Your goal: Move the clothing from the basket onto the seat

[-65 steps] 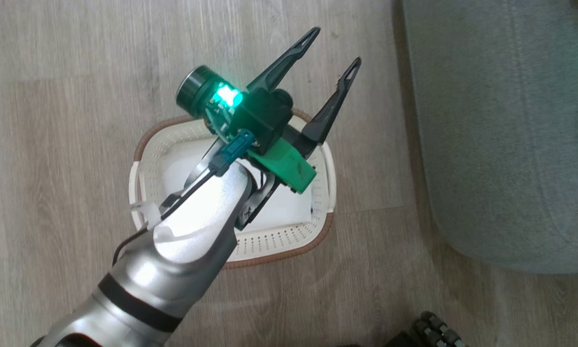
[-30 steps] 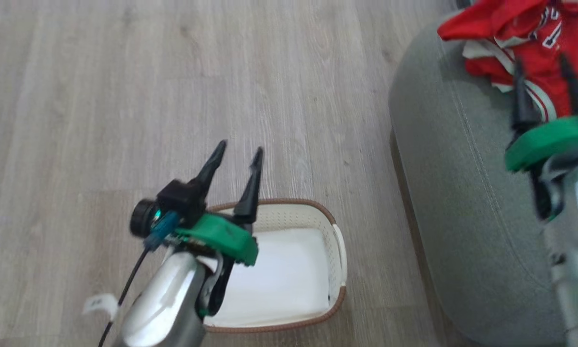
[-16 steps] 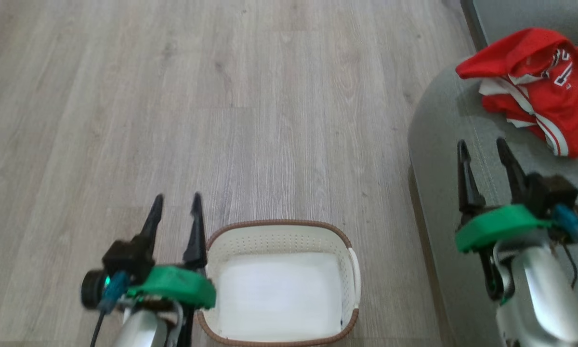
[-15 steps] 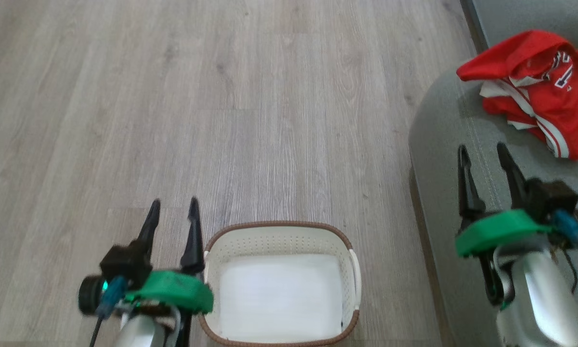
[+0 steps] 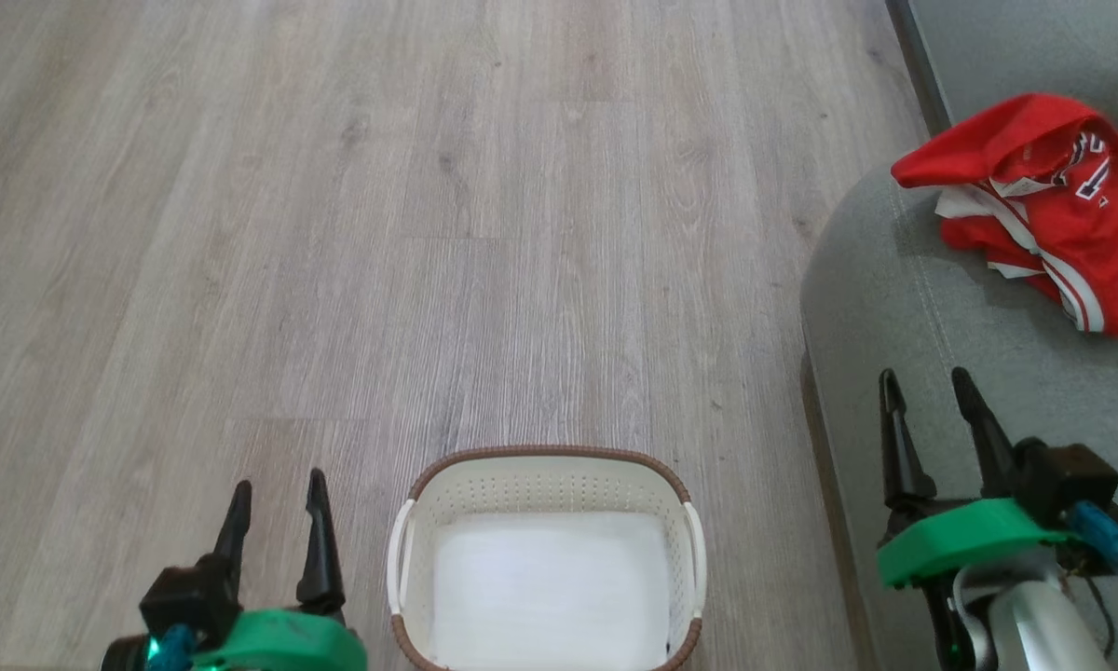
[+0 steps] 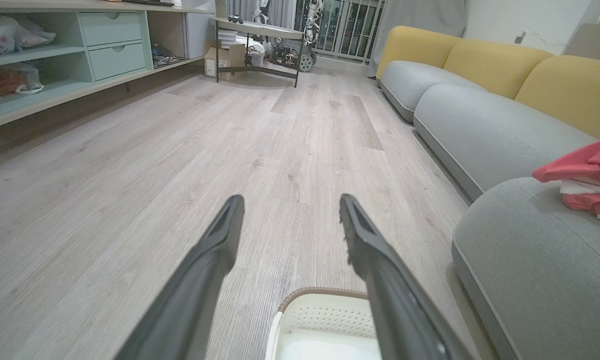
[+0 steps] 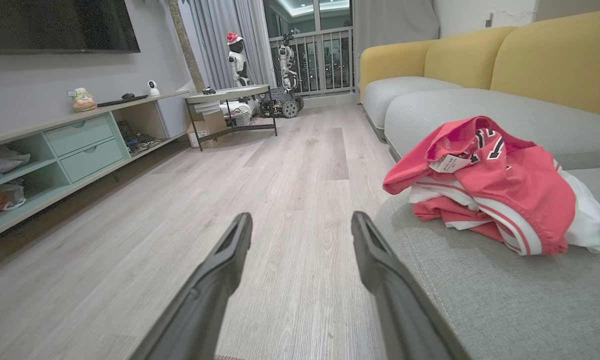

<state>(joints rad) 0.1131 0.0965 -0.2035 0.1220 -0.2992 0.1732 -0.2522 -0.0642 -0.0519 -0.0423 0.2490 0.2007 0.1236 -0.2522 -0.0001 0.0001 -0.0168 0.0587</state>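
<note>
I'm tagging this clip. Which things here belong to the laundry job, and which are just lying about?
Job in hand: clothing, basket, seat.
Lying about: shelf unit, small table, yellow back cushions.

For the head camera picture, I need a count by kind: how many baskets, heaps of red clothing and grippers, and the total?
Baskets: 1, the basket, no clothing in it.
Heaps of red clothing: 1, the clothing on the seat; number of garments unclear.
Grippers: 2, the left gripper and the right gripper, both open.
Total: 4
</note>
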